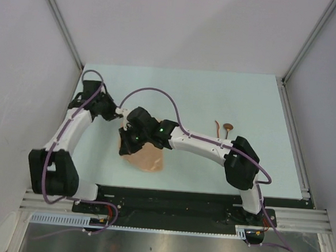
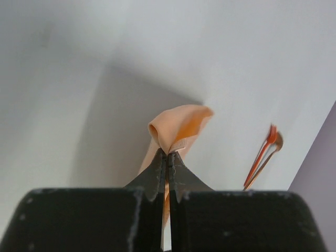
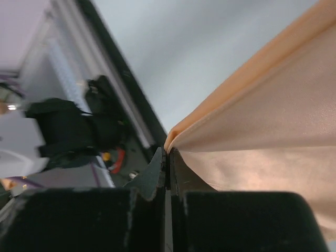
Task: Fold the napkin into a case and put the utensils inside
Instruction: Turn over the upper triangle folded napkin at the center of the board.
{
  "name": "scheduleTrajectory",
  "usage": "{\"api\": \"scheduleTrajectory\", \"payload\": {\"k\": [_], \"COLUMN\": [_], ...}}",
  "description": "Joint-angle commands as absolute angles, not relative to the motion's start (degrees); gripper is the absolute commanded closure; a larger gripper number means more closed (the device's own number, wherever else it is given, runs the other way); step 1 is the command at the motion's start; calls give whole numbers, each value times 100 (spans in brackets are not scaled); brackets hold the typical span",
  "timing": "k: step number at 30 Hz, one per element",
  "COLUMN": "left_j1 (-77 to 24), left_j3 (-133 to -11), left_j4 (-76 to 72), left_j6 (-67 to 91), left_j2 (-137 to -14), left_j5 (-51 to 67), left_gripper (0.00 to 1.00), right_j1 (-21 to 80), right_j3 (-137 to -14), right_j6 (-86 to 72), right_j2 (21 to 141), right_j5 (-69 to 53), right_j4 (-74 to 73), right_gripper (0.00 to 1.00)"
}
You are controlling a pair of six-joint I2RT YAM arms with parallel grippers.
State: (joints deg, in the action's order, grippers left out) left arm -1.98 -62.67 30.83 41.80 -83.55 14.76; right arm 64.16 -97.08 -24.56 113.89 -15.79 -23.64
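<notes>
Pale table (image 1: 228,95): left gripper (image 2: 168,157) and right gripper (image 3: 167,156) clamp the napkin (image 1: 148,158) mid-fold; next, likely lay its edge across.

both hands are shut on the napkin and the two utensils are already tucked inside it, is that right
Not quite. The left hand and the right hand are each shut on the napkin, but the utensils are not inside it. The top external view shows them lying on the bare table, apart from the cloth.
</notes>
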Motion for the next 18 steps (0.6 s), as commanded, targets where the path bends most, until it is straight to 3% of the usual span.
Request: {"api": "scheduleTrajectory", "payload": {"k": [1,6,11,18], "left_j1": [438,571,501,-1069], "left_j3": [-6670,-7364,-7198,-6900], "left_j4": [3787,4341,3685,2339], "left_j6": [4123,3920,4095,4183], "left_j2": [-7253,-6725,-6741,-8040], "left_j5": [722,-209,-176,-571], "left_gripper": [100,100,100,100], "right_j1": [6679,6698,6452,5820], "right_j3": [-10625,-10452,-9196,-7095], "right_j6": [-2724,-3839,-5710,-7584], "right_j2": [11628,11628,11584,11628], "right_j5": [-2810,-3908,-4587,-4886], "right_j4": [-1688,-64,3286,5887], "right_gripper": [100,100,100,100]}}
